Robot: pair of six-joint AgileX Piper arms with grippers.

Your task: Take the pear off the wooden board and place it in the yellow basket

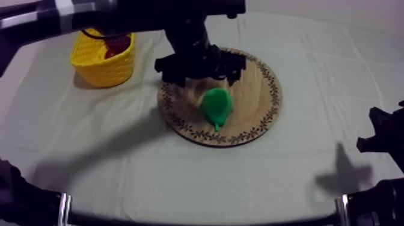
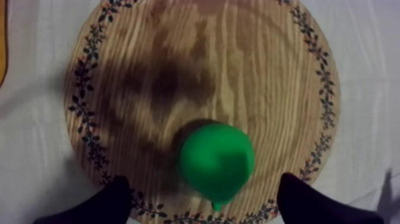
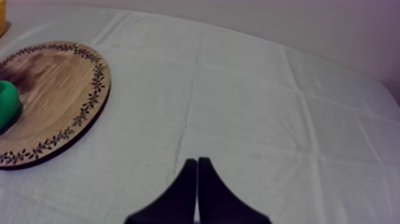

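A green pear lies on its side on the round wooden board, stem toward the table's front. My left gripper hangs over the board just behind the pear. Seen from the left wrist, its fingers are spread wide and open above the pear, holding nothing, with the board beneath. The yellow basket stands at the back left. My right gripper rests shut as a narrow wedge, low at the right side.
A small red fruit lies inside the basket. In the right wrist view the board and the pear sit to one side, with bare cloth stretching away from them.
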